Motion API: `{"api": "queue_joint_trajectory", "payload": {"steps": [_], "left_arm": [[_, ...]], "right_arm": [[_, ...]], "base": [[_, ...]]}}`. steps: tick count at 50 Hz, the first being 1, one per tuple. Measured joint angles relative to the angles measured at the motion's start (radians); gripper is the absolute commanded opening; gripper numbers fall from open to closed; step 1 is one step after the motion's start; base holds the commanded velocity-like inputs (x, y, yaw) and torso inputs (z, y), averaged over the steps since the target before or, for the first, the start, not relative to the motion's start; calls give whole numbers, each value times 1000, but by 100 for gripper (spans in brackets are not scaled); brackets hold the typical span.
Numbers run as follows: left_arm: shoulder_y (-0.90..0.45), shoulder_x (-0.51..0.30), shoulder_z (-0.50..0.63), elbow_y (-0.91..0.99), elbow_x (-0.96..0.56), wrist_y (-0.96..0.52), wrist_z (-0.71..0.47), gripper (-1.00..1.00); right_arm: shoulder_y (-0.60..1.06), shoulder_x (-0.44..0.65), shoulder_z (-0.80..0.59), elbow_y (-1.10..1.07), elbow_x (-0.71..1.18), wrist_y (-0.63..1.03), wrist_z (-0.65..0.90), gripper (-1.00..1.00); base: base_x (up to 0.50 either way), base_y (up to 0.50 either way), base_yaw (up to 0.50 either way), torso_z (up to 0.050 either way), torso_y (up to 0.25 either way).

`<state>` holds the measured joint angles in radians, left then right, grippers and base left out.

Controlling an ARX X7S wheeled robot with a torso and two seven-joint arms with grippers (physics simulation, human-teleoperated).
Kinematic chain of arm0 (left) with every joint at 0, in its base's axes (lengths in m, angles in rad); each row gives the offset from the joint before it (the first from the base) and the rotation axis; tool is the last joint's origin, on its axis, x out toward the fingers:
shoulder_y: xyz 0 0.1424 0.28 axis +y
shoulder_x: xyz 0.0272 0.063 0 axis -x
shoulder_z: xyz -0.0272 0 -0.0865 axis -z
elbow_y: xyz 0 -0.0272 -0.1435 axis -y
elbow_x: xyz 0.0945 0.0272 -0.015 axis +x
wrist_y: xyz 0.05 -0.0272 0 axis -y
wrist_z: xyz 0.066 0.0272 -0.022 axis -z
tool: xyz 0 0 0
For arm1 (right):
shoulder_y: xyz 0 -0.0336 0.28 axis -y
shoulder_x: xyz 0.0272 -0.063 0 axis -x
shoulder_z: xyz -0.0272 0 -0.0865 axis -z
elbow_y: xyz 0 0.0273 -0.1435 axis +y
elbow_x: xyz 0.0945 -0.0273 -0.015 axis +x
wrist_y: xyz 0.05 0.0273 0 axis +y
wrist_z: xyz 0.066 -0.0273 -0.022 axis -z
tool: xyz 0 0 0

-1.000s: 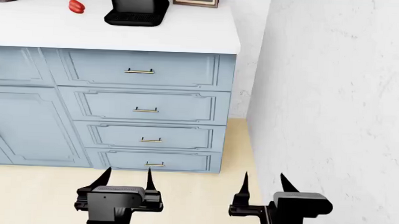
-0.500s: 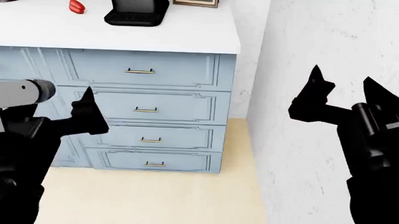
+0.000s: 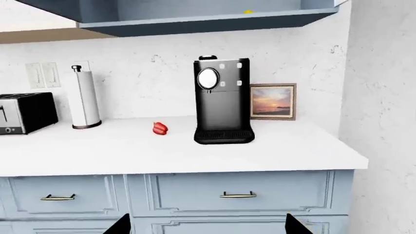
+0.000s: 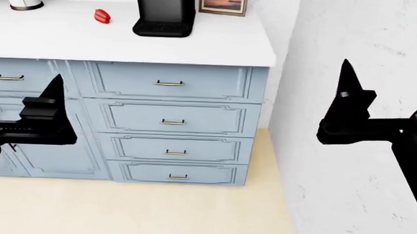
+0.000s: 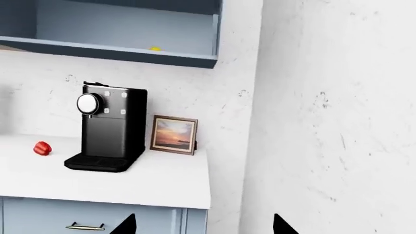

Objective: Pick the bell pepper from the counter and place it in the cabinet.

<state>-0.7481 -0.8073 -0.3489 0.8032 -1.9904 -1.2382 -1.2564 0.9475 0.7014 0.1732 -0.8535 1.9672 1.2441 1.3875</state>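
Observation:
The bell pepper (image 3: pixel 160 128) (image 4: pixel 101 16) (image 5: pixel 42 148) is small, red and glossy and lies on the white counter (image 3: pixel 130 153) (image 4: pixel 72 39) (image 5: pixel 162 180), just left of the coffee machine. An open blue wall cabinet (image 3: pixel 195 17) (image 5: pixel 117 29) hangs above the counter. My left gripper (image 3: pixel 208 226) is open and empty, in front of the drawers and well short of the pepper; one of its fingers (image 4: pixel 51 103) shows in the head view. My right gripper (image 4: pixel 385 63) (image 5: pixel 204 226) is open and empty, raised beside the white wall.
A black coffee machine (image 3: pixel 223 102) (image 4: pixel 165 11) (image 5: pixel 107 131), a framed picture (image 3: pixel 272 101) (image 5: pixel 174 134), a paper towel roll (image 3: pixel 85 97) and a toaster (image 3: pixel 23 112) stand on the counter. Something small and yellow (image 5: pixel 154 48) sits in the cabinet. A white wall (image 4: pixel 352 169) closes off the right.
Both arms have risen from low in front of me and spread apart. The head view has shifted, so the counter sits lower and further right in it.

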Motion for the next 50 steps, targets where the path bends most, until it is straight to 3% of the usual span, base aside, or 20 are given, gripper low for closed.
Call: {"api": "queue_joint_trajectory", "payload": {"steps": [18, 50], "left_arm": [[17, -24, -66, 12, -35, -22, 4, 100], [70, 18, -137, 34, 36, -56, 84, 100]], "right_arm": [[19, 14, 1, -13, 2, 23, -16, 100], [1, 4, 5, -37, -55, 34, -76, 100]], "base": [[91, 493, 0, 49, 8], [229, 444, 0, 0, 0]]}}
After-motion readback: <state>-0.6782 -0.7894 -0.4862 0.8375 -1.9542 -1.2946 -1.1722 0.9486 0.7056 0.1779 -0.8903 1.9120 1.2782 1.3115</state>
